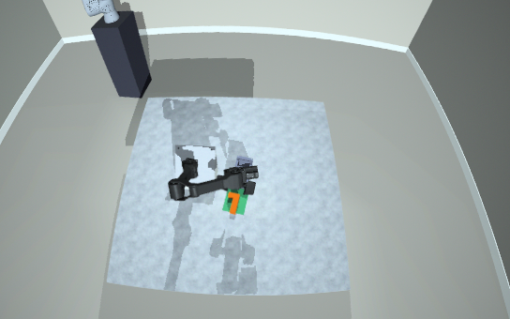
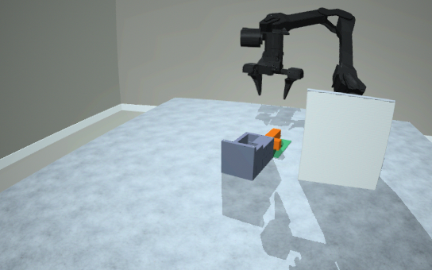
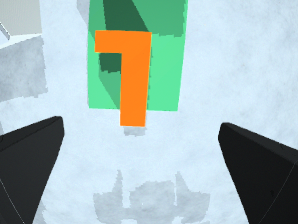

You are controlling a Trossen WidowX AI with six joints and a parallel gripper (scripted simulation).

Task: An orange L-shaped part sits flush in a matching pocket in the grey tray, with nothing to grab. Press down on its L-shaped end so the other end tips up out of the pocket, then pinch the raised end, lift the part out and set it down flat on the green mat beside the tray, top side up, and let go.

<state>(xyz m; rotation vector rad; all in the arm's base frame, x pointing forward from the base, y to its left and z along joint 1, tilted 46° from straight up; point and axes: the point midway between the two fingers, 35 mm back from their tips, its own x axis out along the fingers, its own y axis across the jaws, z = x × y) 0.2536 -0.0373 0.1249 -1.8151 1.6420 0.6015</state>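
Observation:
The orange L-shaped part (image 1: 234,204) (image 2: 277,144) (image 3: 135,85) rests over the green mat (image 1: 242,206) (image 2: 285,147) (image 3: 167,75). Its L-shaped end is over the mat, and the tip of its long bar sticks out past the mat's edge. It looks about level, but I cannot tell whether it touches the mat all along. My gripper (image 2: 272,96) (image 3: 142,128) is open and empty, well above the part, with its fingers spread wide on both sides of the bar's end in the wrist view. The grey tray (image 1: 244,160) (image 2: 238,159) stands beside the mat, its pocket empty.
A white upright panel (image 2: 345,139) stands near the arm's base, to the right of the tray and mat in the exterior view. A dark pedestal (image 1: 122,56) stands beyond the table's far left corner in the top view.

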